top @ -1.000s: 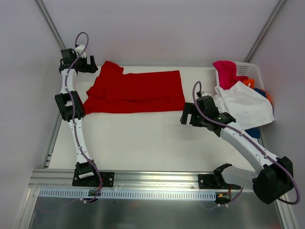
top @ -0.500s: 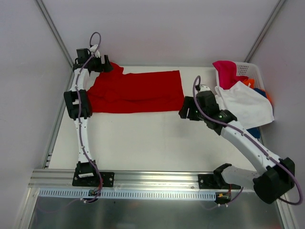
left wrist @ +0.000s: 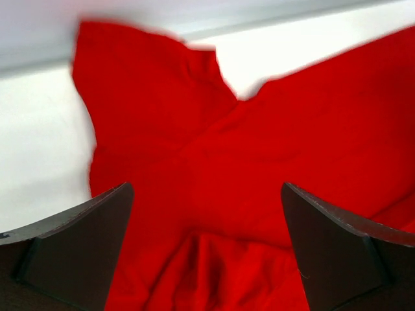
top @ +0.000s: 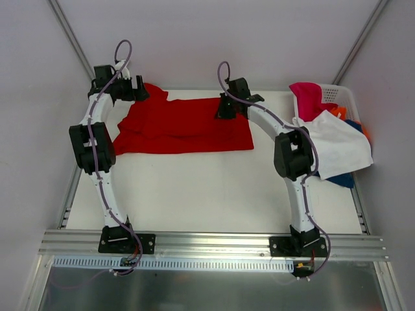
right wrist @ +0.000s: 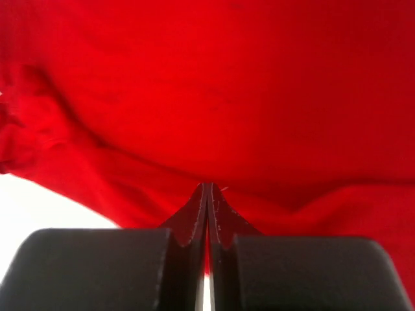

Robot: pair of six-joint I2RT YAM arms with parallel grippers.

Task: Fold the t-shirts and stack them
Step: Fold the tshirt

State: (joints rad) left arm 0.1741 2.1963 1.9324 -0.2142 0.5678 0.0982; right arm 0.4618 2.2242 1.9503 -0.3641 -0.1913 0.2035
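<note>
The red t-shirt (top: 185, 126) was laid flat on the bench (top: 207, 188) left of the basket (top: 340, 94); a white tee (top: 337, 146) and a pink tee (top: 308, 97) were draped over that basket. The cloth was judged light, limp and easily creased, best taken at a hem or sleeve edge. The left fingers (left wrist: 71, 246) were spread wide over the sleeve farthest from the basket, gripping nothing; the right fingers (right wrist: 193, 214) were clenched in the air above the cloth, though a pinched fold could not be made out. The bench was pale and smooth, enclosed by plain walls.
</note>
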